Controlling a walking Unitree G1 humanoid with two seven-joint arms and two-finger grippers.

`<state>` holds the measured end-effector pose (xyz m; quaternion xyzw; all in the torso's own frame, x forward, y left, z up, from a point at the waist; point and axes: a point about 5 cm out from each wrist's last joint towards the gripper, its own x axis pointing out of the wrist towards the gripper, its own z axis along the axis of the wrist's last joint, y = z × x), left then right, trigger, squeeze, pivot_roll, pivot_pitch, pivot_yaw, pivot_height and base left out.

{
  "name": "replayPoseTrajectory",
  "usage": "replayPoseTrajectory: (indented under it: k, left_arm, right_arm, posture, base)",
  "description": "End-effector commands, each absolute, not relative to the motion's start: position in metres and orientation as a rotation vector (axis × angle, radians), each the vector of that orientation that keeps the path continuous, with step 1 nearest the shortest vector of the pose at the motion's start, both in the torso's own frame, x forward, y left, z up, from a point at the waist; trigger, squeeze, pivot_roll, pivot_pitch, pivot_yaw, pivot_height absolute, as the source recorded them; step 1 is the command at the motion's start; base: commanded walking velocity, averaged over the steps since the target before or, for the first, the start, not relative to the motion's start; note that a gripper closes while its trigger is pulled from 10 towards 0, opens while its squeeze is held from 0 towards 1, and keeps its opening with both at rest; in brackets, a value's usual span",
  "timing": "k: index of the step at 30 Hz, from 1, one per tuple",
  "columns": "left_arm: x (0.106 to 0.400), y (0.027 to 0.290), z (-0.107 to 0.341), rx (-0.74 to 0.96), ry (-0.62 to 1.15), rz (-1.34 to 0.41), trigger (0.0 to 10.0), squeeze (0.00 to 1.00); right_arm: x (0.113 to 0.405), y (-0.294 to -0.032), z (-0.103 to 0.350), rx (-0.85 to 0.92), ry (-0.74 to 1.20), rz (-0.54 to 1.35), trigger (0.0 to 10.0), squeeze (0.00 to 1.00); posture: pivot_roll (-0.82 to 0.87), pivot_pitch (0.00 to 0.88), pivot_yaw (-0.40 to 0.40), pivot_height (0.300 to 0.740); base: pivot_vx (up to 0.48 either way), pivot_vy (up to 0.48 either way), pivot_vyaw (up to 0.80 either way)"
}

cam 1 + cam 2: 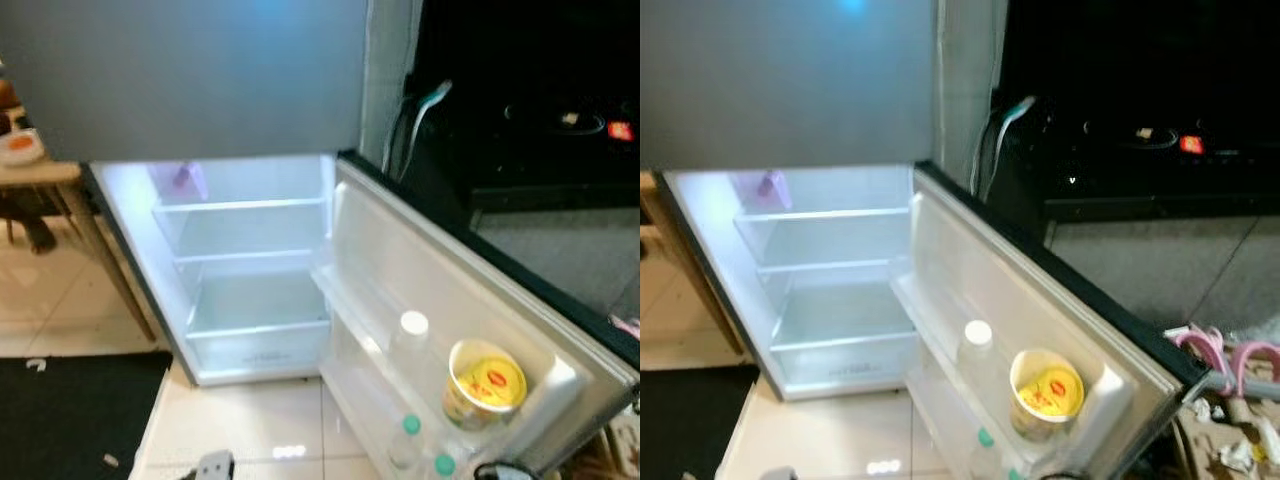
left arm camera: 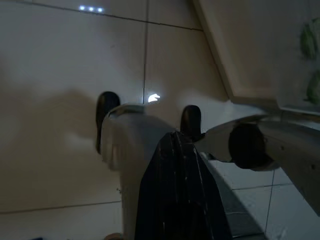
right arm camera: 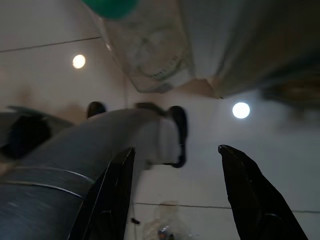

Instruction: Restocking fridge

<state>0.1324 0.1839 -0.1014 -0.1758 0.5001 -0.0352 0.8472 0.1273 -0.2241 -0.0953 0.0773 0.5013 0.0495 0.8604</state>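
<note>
The fridge (image 1: 250,270) stands open before me, its lit shelves bare apart from a small purple thing (image 1: 183,180) at the back of the top shelf. Its door (image 1: 1040,300) swings toward my right. In the door rack a yellow-lidded tub (image 1: 487,383) sits beside a white-capped bottle (image 1: 411,338), with green-capped bottles (image 1: 408,440) in the rack below. My right pincer (image 3: 180,195) hangs spread over the tiled floor (image 3: 45,80). My left pincer (image 2: 177,185) hangs with its fingers pressed together.
</note>
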Motion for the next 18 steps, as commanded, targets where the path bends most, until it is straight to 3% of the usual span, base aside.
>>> replayPoseTrajectory:
  k: [1, 10, 18]
  left_arm:
    - [0.134, 0.1881, -0.1006, -0.347, 1.057, -0.073, 10.0, 0.0]
    - [0.1343, 0.1836, -0.1013, -0.328, 1.07, -0.089, 10.0, 0.0]
    - [0.1345, 0.1818, -0.1014, -0.333, 1.071, -0.092, 10.0, 0.0]
  right_arm:
    - [0.1245, -0.2157, -0.0976, 0.187, 1.068, 0.145, 10.0, 0.0]
    - [0.1175, -0.2145, -0.1, 0.16, 1.11, 0.186, 10.0, 0.0]
    - [0.1164, -0.2157, -0.1002, 0.154, 1.114, 0.18, 10.0, 0.0]
  posture:
    - [-0.07, 0.0, -0.023, 0.74]
    - [-0.08, 0.0, -0.024, 0.74]
    - [-0.08, 0.0, -0.022, 0.74]
  base:
    - [0.0, 0.0, 0.0]
    - [0.0, 0.0, 0.0]
    - [-0.249, 0.0, 0.0]
